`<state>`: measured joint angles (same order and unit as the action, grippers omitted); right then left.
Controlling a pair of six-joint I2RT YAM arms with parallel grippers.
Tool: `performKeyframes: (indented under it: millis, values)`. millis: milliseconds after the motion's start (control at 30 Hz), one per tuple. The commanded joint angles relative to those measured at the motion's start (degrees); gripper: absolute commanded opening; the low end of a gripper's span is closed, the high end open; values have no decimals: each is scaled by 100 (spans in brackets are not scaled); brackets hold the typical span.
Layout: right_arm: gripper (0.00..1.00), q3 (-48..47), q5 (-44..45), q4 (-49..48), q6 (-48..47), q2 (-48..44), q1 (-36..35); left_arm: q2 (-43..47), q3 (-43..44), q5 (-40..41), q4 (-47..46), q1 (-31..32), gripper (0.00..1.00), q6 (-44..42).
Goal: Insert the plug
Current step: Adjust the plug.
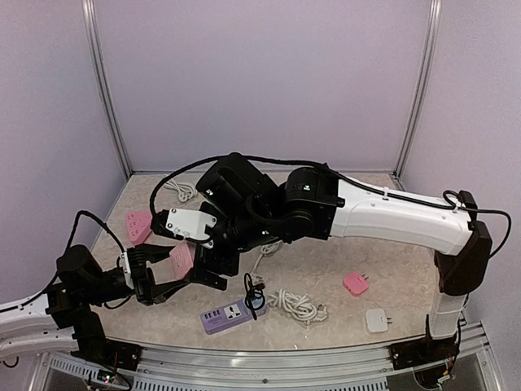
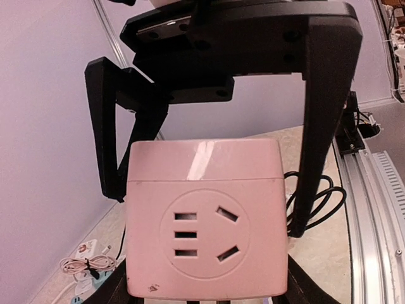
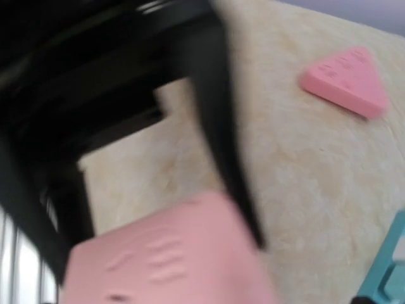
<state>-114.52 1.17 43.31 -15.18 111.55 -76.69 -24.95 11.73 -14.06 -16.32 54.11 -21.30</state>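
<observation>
Left pincer (image 1: 181, 265) grips pink rounded cube socket (image 2: 204, 218).

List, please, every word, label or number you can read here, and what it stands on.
None can be read in any view.
pink socket cube: only socket slots show, with no legible print.
pink triangular adapter: raised marks, too blurred to read.
purple power strip: any markings are too small to read.
</observation>
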Motion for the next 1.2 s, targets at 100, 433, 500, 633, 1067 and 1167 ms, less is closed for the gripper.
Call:
performKeyframes:
  millis: [100,433,500,633,1067,1167]
  values:
    - [100,712,278,-1339,3860,-948,170,386,-412,667,-875,227,0,-220]
    - [100,353,1285,-716,6096,-499,-396,636,-648,808,-1048,435,0,-292]
    - [100,346,1304,-792,6106,-411,-397,702,-684,736,-1049,490,0,-345]
    - [100,314,1424,-602,6125,-264,-399,899,-718,703,-1007,521,0,-355]
    - [75,527,312,-974,6123,-56,-156,1088,-777,721,-1036,546,0,-375]
    - [76,451,207,-782,6168,17,-157,1106,-781,759,-1040,548,0,-403]
